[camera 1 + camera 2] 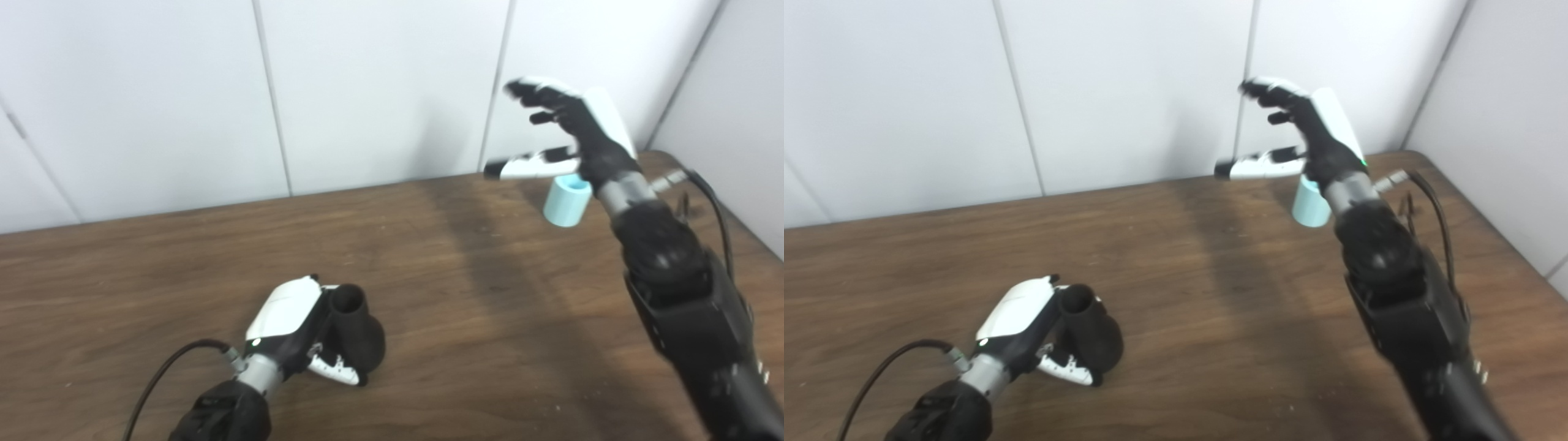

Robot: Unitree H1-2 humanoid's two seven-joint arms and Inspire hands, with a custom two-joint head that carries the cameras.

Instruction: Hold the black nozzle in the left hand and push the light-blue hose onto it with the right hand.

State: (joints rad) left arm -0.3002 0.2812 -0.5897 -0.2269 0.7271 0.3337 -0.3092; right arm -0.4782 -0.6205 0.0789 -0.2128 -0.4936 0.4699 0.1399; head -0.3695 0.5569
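Wrapped around the black nozzle [355,334] near the front edge of the table [465,306], toward its left side: the left hand [294,331], fingers closed on the flared body, narrow open mouth tilted up and clear of the grip, presumably so a hose end can slide over it. Raised above the back right corner: the right hand [572,131], fingers spread apart and thumb stretched out sideways, holding nothing. Standing upright on the wood beneath that wrist, partly hidden by it: the light-blue hose [566,205], a short pale tube, well apart from the nozzle. Touching or merely overlapping the hand, impossible to say. Probably poised to reach down and close on the tube; joining not yet begun.
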